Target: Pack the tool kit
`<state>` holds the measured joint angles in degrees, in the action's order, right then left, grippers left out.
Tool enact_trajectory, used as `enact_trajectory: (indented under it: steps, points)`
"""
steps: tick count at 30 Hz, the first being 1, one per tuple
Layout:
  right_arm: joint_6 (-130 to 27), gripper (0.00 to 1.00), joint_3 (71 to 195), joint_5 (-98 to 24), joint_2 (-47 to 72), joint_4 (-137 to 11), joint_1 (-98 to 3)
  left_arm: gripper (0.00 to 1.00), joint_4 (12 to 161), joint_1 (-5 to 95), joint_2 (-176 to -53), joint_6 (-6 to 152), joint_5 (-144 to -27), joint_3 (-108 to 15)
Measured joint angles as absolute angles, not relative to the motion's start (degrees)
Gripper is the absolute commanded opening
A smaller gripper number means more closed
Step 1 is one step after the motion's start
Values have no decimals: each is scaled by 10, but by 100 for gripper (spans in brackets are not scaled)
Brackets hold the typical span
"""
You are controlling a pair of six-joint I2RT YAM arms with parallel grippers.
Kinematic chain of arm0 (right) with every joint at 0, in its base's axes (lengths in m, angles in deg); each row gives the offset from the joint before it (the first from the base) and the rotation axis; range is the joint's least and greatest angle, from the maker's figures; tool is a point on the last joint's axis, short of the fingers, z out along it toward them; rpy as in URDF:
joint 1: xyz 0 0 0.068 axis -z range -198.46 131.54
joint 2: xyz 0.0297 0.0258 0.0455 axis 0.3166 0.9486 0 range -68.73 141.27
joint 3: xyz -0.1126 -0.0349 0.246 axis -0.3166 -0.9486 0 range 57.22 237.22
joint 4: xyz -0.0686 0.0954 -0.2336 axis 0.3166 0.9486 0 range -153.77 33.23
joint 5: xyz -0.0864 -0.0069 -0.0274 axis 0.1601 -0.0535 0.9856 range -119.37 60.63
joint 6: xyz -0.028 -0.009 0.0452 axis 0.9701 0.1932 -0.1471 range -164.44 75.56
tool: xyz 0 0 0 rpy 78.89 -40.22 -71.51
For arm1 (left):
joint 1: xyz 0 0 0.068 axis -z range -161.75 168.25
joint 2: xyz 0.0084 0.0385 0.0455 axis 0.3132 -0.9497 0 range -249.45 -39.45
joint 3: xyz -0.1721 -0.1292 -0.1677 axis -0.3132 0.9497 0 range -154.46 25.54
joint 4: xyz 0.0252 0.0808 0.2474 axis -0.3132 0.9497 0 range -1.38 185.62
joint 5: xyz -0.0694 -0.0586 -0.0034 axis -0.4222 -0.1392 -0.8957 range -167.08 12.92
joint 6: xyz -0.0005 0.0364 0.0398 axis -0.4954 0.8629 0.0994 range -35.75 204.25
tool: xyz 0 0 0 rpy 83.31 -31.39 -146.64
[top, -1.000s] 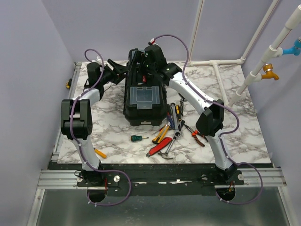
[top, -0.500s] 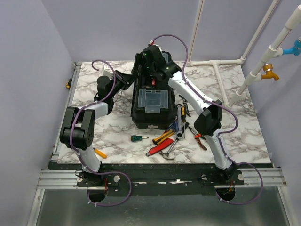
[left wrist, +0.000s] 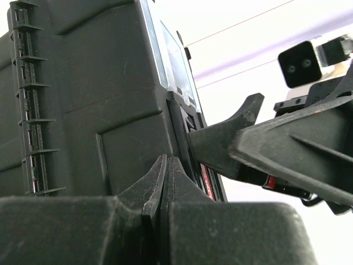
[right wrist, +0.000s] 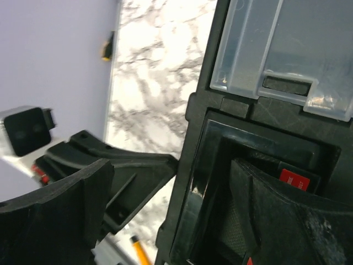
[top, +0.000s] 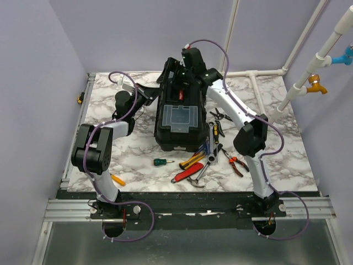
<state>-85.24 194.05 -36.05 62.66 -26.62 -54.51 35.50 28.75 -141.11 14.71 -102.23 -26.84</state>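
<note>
Now spread right fingers [right wrist: 58, 212] straddle the toolbox [right wrist: 199, 124], pressed-together left fingers [left wrist: 150, 193] beside it.

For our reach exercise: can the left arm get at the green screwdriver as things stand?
Probably yes: the screwdriver lies uncovered, clear of the toolbox, on that arm's side; its gripper is shut.

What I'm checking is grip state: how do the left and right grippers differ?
Jaws: the left gripper is shut, fingers pressed together; the right gripper stands wide open.
Place: the left gripper sits beside the toolbox's side wall; the right gripper hangs over the lid, one finger above the handle recess, the other past the box's edge.
Shared: both are black, at the toolbox, and hold no tool.
</note>
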Motion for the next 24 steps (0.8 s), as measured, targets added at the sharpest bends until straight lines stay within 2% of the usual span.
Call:
enact_trajectory:
  steps: [4, 10, 11, 17, 20, 24]
  points:
    - [-906, 90, 1884, -470, 608, -334, -511, 0, 349, 285, -1425, 146, -1024, -282]
    - [-1010, 85, 1733, -598, 568, -566, -470, 0, 365, 276, -1430, 162, -1020, -298]
    - [-1032, 84, 1700, -610, 559, -616, -466, 4, 371, 276, -1429, 167, -1021, -300]
    - [-1200, 80, 1533, -670, 528, -932, -428, 45, 453, 265, -1410, 216, -1048, -332]
    - [-1250, 80, 1506, -691, 531, -1009, -417, 66, 517, 255, -1403, 242, -1092, -362]
    - [-1261, 80, 1490, -721, 534, -1068, -415, 77, 630, 244, -1377, 291, -1110, -383]
